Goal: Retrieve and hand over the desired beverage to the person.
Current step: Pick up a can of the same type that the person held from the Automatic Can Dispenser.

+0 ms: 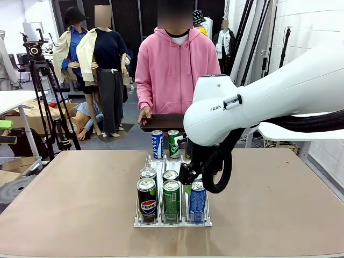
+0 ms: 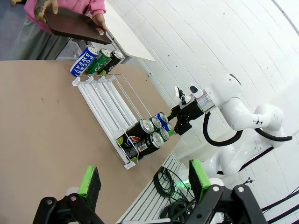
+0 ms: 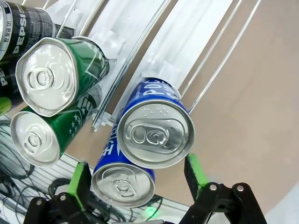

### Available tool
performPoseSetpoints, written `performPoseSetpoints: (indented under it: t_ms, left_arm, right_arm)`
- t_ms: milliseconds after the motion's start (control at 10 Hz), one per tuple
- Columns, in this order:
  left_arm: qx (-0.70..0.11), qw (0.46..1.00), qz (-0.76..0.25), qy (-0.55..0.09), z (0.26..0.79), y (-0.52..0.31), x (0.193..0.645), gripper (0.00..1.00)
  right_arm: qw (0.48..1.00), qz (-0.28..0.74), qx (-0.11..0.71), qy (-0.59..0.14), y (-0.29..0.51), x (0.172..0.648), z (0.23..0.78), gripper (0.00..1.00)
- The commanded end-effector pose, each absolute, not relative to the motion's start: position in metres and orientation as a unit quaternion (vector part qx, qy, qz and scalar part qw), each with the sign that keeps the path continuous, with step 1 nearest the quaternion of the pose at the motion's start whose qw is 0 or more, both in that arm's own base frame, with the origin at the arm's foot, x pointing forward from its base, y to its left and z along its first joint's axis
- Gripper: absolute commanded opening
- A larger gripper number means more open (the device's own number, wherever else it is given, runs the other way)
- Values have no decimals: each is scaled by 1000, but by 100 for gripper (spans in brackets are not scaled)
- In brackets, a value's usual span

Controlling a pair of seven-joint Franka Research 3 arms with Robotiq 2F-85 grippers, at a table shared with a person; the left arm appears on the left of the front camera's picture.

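So the right gripper (image 3: 138,173) hangs jaws apart over the blue cans (image 3: 154,133), left gripper (image 2: 144,179) wide open too, holding nothing.

A robotics lab or studio: beyond the left claw stand a camera tripod (image 1: 40,80) and cardboard boxes (image 1: 37,115), beyond the right one black stands (image 1: 258,37) against white brick walls (image 1: 317,32); cables (image 2: 168,184) coil on the floor under the left claw (image 2: 144,179).

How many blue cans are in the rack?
2. The front blue can and second blue can behind it stand at the near end of the rack's right lane; the far blue can is on the table behind the rack. The right arm may hide more.
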State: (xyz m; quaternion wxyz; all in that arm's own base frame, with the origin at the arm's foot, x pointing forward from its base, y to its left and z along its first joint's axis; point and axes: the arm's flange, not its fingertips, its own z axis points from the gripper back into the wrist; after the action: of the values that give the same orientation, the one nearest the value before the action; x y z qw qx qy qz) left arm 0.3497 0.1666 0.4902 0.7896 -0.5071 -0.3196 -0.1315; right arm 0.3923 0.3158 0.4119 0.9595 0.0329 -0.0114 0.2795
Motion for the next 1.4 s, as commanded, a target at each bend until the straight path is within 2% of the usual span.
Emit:
performPoseSetpoints:
  t_ms: [0, 300, 500, 600, 800, 1000, 1100, 1300]
  left_arm:
    - [-513, 784, -132, -324, 492, 168, 349, 100]
    - [-513, 784, -132, -324, 492, 168, 349, 100]
    - [-513, 784, -132, -324, 492, 168, 349, 100]
    - [-513, 784, -132, -324, 492, 168, 349, 100]
    - [-513, 784, -132, -324, 492, 168, 349, 100]
    - [-513, 784, -132, -324, 492, 168, 349, 100]
    - [-513, 784, -132, -324, 492, 168, 349, 100]
    - [-513, 784, -132, -324, 492, 168, 349, 100]
  right_arm:
    - [962, 272, 17, -22, 324, 391, 401, 100]
    - [961, 277, 11, -13, 327, 391, 397, 100]
    - [960, 281, 3, -11, 328, 391, 399, 89]
    - [958, 288, -2, -12, 328, 390, 399, 77]
    - [957, 290, -4, -8, 329, 390, 400, 46]
    - [955, 295, -3, -5, 329, 390, 400, 10]
    - [956, 294, 0, -4, 329, 391, 400, 0]
    - [960, 280, 12, 5, 329, 391, 400, 0]
